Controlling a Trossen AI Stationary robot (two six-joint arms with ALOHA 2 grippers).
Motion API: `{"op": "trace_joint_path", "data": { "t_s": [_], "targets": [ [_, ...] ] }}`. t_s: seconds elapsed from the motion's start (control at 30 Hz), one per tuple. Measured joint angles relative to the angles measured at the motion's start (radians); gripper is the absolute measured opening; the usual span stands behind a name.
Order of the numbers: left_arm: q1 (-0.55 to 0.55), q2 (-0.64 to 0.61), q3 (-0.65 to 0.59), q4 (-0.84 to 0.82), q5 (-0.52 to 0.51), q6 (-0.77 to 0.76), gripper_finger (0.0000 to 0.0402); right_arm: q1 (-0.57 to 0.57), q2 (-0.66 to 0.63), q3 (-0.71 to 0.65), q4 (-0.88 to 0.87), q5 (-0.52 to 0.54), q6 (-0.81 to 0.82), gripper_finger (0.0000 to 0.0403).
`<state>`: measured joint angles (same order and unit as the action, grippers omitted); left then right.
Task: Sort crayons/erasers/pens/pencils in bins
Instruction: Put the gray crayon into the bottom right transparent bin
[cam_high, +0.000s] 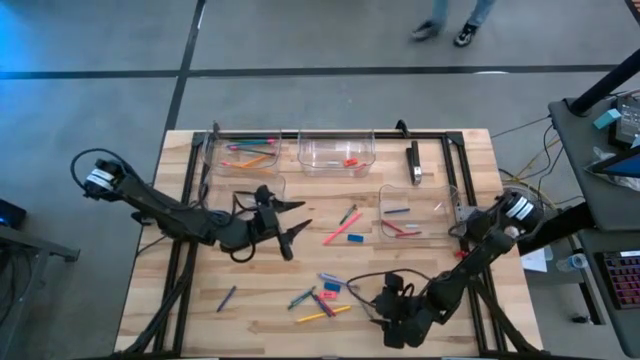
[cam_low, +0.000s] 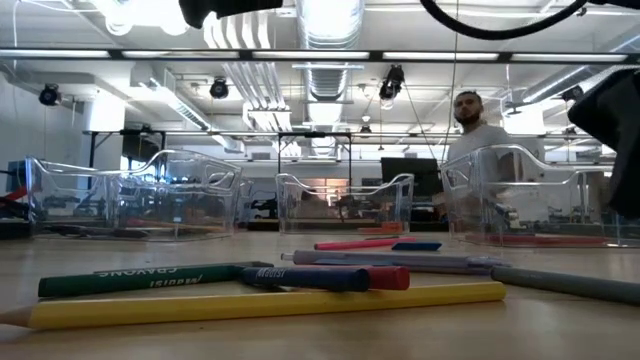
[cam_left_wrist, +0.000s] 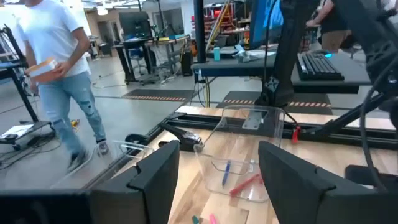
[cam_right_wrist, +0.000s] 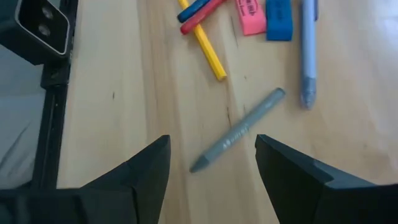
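Note:
My left gripper (cam_high: 296, 226) hangs open above the middle of the table, touching nothing; its wrist view (cam_left_wrist: 217, 155) looks at the right clear bin (cam_left_wrist: 239, 165), which holds a blue and a red crayon. My right gripper (cam_high: 386, 297) is open near the near edge. Its fingers (cam_right_wrist: 211, 152) stand above a grey crayon (cam_right_wrist: 237, 132) lying flat on the wood. Past that crayon lie a yellow pencil (cam_right_wrist: 204, 45), a pink eraser (cam_right_wrist: 250, 15), a blue eraser (cam_right_wrist: 278, 17) and a grey-blue pen (cam_right_wrist: 308, 53).
Two bins (cam_high: 245, 152) (cam_high: 336, 152) stand along the far edge, one (cam_high: 258, 190) under my left arm, one (cam_high: 408, 215) at right. A pink pencil (cam_high: 335, 235) and a blue eraser (cam_high: 355, 238) lie mid-table, a dark stick (cam_high: 227, 297) near left. A black fixture (cam_high: 413, 162) sits far right. A person (cam_left_wrist: 62, 74) walks beyond.

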<state>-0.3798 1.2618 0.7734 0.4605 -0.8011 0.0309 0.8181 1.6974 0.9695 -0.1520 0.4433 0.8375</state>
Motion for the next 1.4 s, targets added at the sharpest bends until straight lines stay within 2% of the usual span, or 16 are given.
{"op": "trace_joint_path", "data": {
  "t_s": [0.47, 0.7, 0.83, 1.03, 1.17, 1.27, 1.4],
  "targets": [
    [-0.002, 0.034, 0.0, 0.005, 0.001, -0.001, 0.0203, -0.02, 0.184, 0.136, -0.131, 0.046, 0.054, 0.0192],
    [-0.002, 0.036, 0.0, 0.006, 0.001, -0.023, 0.0203, -0.02, 0.256, 0.228, -0.343, 0.034, 0.106, 0.0128],
    [-0.002, 0.038, 0.0, 0.007, 0.001, -0.025, 0.0203, -0.022, 0.263, 0.238, -0.357, 0.01, 0.089, 0.0078],
    [-0.002, 0.041, 0.001, 0.006, 0.002, -0.025, 0.0203, -0.022, 0.209, 0.234, -0.383, -0.002, 0.076, 0.0019],
    [-0.002, 0.041, 0.001, 0.006, 0.002, -0.025, 0.0203, -0.019, 0.144, 0.222, -0.48, -0.01, 0.071, 0.0016],
    [-0.002, 0.041, 0.001, 0.007, 0.002, -0.025, 0.0203, -0.011, 0.068, 0.221, -0.56, 0.044, 0.09, 0.0015],
    [-0.002, 0.042, 0.001, 0.008, 0.002, -0.025, 0.0203, -0.001, -0.056, 0.214, -0.765, 0.194, 0.162, 0.0015]
  ]
}}
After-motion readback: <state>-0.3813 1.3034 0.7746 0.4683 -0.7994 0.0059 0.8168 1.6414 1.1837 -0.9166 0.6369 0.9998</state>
